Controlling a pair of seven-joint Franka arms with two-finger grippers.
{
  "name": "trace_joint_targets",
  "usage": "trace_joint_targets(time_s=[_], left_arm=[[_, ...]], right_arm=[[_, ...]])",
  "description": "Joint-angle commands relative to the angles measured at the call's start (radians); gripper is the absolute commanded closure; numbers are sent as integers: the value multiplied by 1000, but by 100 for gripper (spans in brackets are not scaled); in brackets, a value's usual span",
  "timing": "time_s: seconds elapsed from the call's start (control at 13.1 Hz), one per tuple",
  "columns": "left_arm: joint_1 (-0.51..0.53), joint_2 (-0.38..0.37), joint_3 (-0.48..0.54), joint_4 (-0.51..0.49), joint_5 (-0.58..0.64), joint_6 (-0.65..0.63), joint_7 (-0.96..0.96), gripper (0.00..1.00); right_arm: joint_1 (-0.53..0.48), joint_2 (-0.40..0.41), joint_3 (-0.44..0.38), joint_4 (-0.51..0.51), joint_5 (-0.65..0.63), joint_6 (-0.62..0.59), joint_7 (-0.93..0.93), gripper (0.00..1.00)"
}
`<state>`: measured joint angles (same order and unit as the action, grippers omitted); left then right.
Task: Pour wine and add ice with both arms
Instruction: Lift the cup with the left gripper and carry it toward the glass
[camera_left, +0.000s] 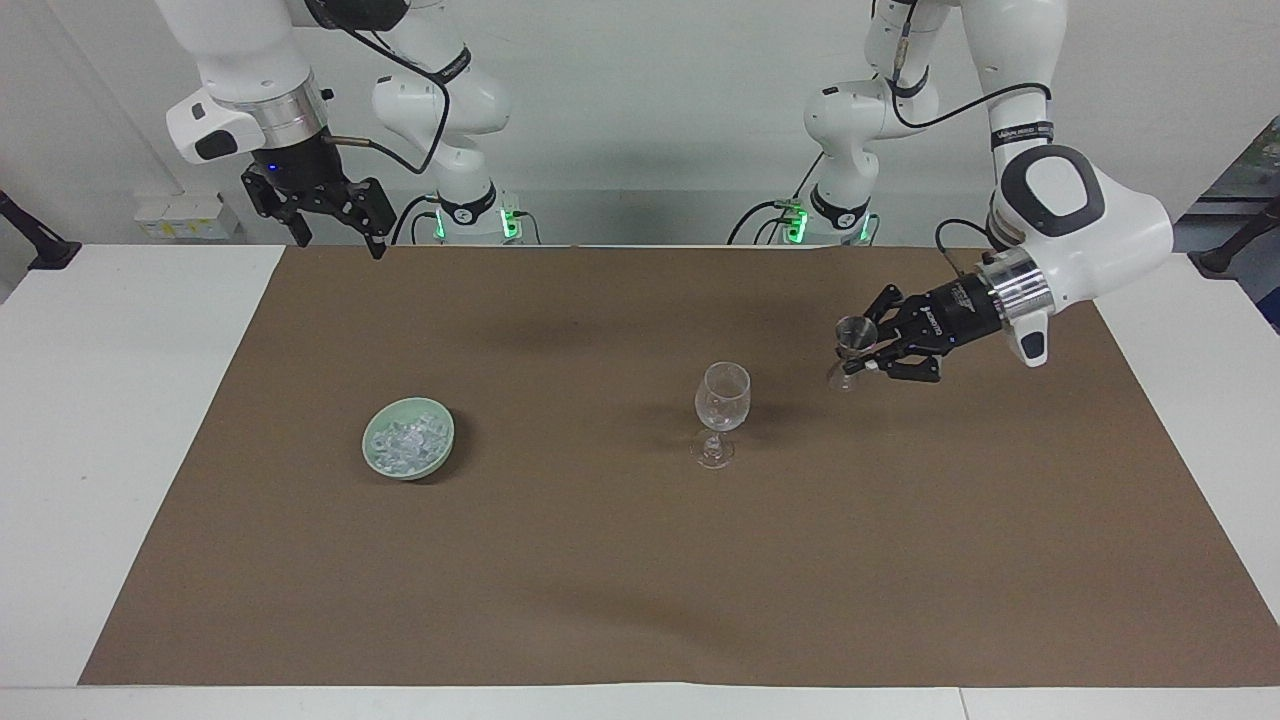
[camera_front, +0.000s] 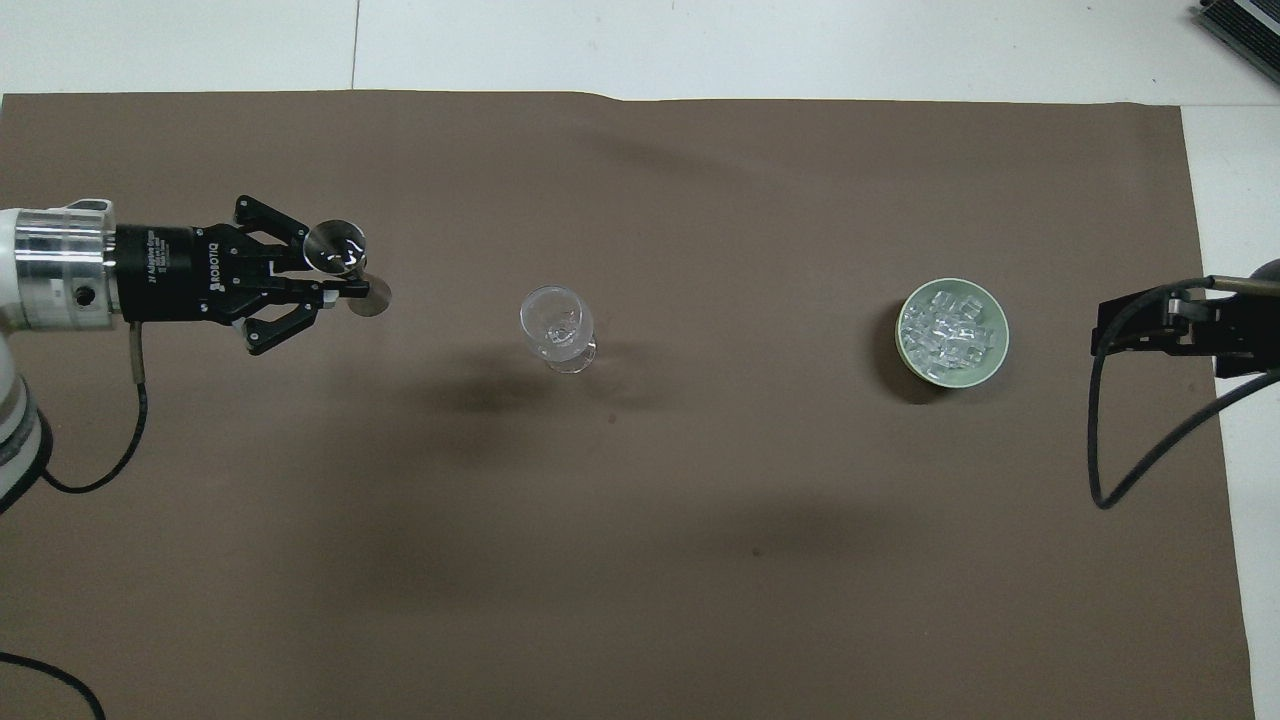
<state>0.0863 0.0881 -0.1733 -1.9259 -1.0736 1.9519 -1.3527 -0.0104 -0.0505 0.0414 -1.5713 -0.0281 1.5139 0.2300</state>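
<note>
A clear stemmed wine glass (camera_left: 722, 398) (camera_front: 555, 325) stands upright mid-mat and looks empty. My left gripper (camera_left: 862, 357) (camera_front: 345, 285) is shut on the waist of a small metal jigger (camera_left: 850, 345) (camera_front: 340, 252). It hangs above the mat beside the glass, toward the left arm's end. No wine shows; inside the jigger I see only a glint. Ice (camera_left: 405, 440) (camera_front: 945, 332) is heaped in a pale green bowl (camera_left: 420, 472) (camera_front: 1001, 345) toward the right arm's end. My right gripper (camera_left: 340, 240) (camera_front: 1105, 330) waits open and empty, high over the mat's end near the bowl.
A brown mat (camera_left: 600, 580) (camera_front: 640, 560) covers most of the white table (camera_left: 100, 450). A black cable (camera_front: 1150, 460) loops down from the right arm over the mat's end near the bowl.
</note>
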Motion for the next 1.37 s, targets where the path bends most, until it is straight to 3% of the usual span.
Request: trace_joint_targets(time_s=[0.0, 0.46, 1.3], left_arm=[[-3, -39, -34, -39, 37, 77, -54, 100], [-16, -39, -123, -51, 92, 225, -137, 100], [-23, -41, -198, -50, 320, 255, -230, 100]], right_arm=[[-14, -6, 2, -1, 14, -11, -20, 0], [-14, -6, 3, 1, 14, -5, -23, 0], [-11, -6, 5, 1, 14, -3, -23, 0]])
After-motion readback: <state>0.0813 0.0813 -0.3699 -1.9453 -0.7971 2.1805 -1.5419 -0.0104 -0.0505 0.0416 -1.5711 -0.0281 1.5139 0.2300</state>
